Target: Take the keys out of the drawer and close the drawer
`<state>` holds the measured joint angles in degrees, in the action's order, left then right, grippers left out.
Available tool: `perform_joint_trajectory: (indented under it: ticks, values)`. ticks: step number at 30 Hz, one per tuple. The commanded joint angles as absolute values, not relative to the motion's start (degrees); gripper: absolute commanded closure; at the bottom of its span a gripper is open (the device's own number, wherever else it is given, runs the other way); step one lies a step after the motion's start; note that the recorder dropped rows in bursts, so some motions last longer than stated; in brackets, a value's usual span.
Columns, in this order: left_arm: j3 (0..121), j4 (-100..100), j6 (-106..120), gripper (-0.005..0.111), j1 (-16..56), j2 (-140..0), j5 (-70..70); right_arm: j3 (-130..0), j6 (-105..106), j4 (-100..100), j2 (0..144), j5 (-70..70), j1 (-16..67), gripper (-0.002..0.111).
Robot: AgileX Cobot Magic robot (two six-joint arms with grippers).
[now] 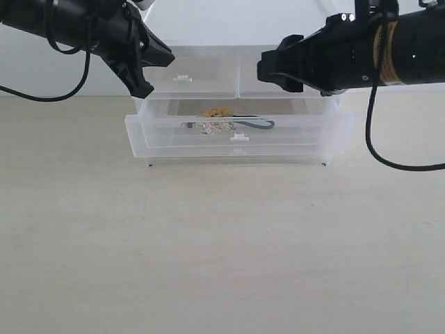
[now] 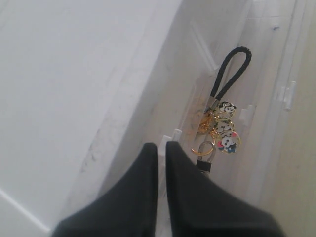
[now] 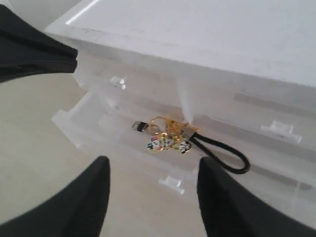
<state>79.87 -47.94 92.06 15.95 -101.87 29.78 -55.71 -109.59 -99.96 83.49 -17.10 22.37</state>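
Drawer [image 1: 167, 133] stood pulled out; keys [image 3: 168, 140] inside, hazy thru its front in ext. view. L hand [image 2: 162, 145] pressed together, R hand [image 3: 153, 163] spread.

Light bright, even, diffuse. Shadow faint, soft, under drawer unit [image 1: 208, 83]. Unit's white top near-overexposed in wrist views. Foreground right gripper fingers [image 3: 84, 207] blurred; keys [image 3: 168, 140] fairly sharp.

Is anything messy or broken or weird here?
Nothing looks spilled or broken. The only thing out of line is one drawer. It sticks out in front of the unit instead of being shut, and the keys lie inside it.
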Motion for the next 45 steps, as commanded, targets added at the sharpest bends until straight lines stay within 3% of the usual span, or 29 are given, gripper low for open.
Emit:
perform_joint_trajectory:
  ticks: [1, 6, 10, 16, 23, 26, 31, 37, 41, 45]
  values:
    - [80.17, -48.67, 91.26, 0.103, 15.89, -101.64, 29.61, -54.82, -105.15, -92.48, 83.26, -22.98, 23.01, 0.06]
    - [80.17, -48.67, 91.26, 0.103, 15.89, -101.64, 29.61, -52.02, -58.8, -62.48, 81.58, -11.88, 29.29, 0.06]
    - [80.17, -48.67, 91.26, 0.103, 15.89, -101.64, 29.61, -54.47, -8.25, -37.28, 81.29, 15.8, 36.49, 0.06]
    - [80.17, -48.67, 91.26, 0.103, 15.89, -101.64, 29.61, -65.99, 14.05, -18.3, 81.4, 49.41, 36.32, 0.06]
    - [80.17, -48.67, 91.26, 0.103, 15.89, -101.64, 29.61, -72.17, 32.41, 12.12, 84.24, 50.72, 30.19, 0.06]
    - [80.17, -48.67, 91.26, 0.103, 15.89, -101.64, 29.61, -72.06, 39.62, 11.19, 84.81, 50.06, 30.3, 0.061]
    - [80.17, -48.67, 91.26, 0.103, 15.89, -101.64, 29.61, -72.18, 39.77, 1.33, 87.01, 46.72, 30.3, 0.073]
    - [80.17, -48.67, 91.26, 0.103, 15.89, -101.64, 29.61, -80.78, 35.03, -1.2, 98.38, 53.64, 30.3, 0.073]
    - [80.17, -48.67, 91.26, 0.103, 15.89, -101.64, 29.61, -90.21, 43.45, 3.01, 102.11, 62.37, 29.37, 0.073]
    - [80.17, -48.67, 91.26, 0.103, 15.89, -101.64, 29.61, -91.32, 52.91, 10.73, 103.09, 56.06, 26.28, 0.073]
